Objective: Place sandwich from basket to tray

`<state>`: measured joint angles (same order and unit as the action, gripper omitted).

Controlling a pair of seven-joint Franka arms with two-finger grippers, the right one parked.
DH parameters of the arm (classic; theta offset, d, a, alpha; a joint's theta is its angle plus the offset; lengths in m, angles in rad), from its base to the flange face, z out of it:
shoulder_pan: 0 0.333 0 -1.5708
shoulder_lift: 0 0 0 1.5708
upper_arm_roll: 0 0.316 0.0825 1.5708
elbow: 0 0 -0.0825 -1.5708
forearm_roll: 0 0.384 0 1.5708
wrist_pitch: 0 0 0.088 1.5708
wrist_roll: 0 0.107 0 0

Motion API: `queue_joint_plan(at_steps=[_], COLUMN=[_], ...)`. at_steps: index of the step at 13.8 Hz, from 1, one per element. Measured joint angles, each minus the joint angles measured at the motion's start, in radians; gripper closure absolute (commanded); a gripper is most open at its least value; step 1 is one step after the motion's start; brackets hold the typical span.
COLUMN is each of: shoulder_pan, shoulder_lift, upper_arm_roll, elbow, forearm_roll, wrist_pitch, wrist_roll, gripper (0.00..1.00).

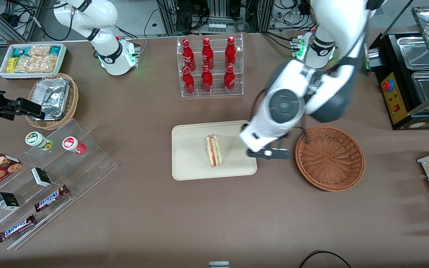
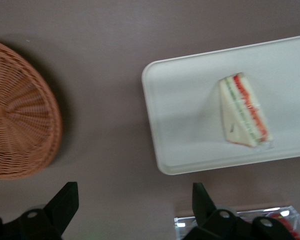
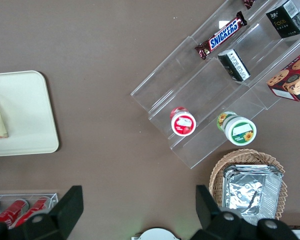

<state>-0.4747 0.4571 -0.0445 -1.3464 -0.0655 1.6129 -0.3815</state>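
Front view: sandwich [image 1: 213, 150] on tray [image 1: 188, 163], beside empty open tool [image 1: 269, 153].

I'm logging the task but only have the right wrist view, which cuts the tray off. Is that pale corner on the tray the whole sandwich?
Observer: No, only part of it. The sandwich lies wholly on the tray, near its middle.
Operator: And the basket?
Observer: The basket holds nothing; it sits beside the tray, toward the working arm's end.
Operator: Where is the left gripper?
Observer: The gripper hangs open above the table, between tray and basket, holding nothing.
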Motion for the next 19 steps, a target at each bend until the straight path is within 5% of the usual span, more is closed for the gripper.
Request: queue_joint_plan(at_steps=[8,19], shoulder_pan=[0.254,0.464], shoulder_lift=[-0.249,-0.413], upper_arm_roll=[0.005,-0.042], elbow=[-0.212,-0.217], forearm_roll=[0.0,0.048], wrist_pitch=[-0.093,-0.255], wrist_roll=[0.36,0.407], gripper=[0.0,0.0])
